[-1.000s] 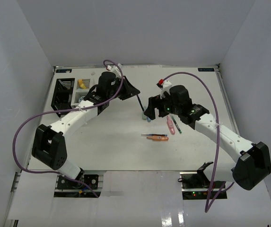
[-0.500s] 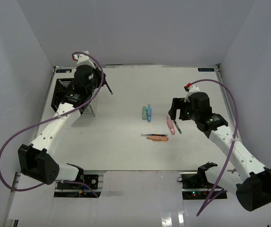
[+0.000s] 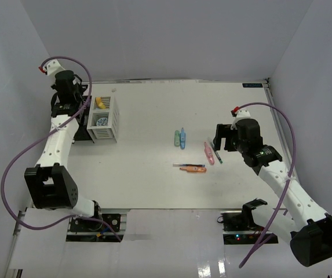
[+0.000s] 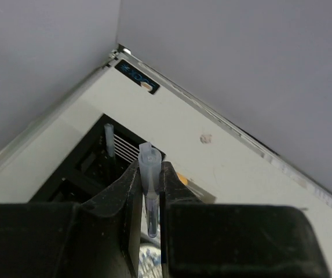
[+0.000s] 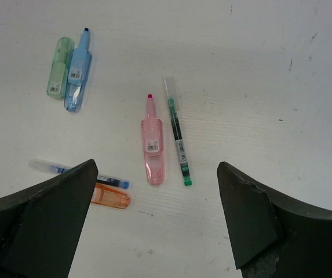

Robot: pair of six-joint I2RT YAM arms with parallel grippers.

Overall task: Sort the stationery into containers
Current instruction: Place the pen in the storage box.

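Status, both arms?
Left gripper shut on pen, over black organizer. Right gripper open above pink marker, green pen. No obstruction seen.

Against the white matte tabletop (image 5: 281, 52), the stubby plastic markers are pale green (image 5: 59, 66), light blue (image 5: 77, 72), translucent pink (image 5: 153, 147) and orange (image 5: 109, 198). The slim clear-barrelled pen (image 5: 177, 132) shows green ink. One slatted desk organizer (image 3: 105, 130) is white, the other slatted organizer (image 4: 90, 165) black. The frosted clear thin pen (image 4: 150, 179) is colourless.

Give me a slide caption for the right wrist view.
Open right claw above pink marker, green pen, orange marker, blue marker, green marker.
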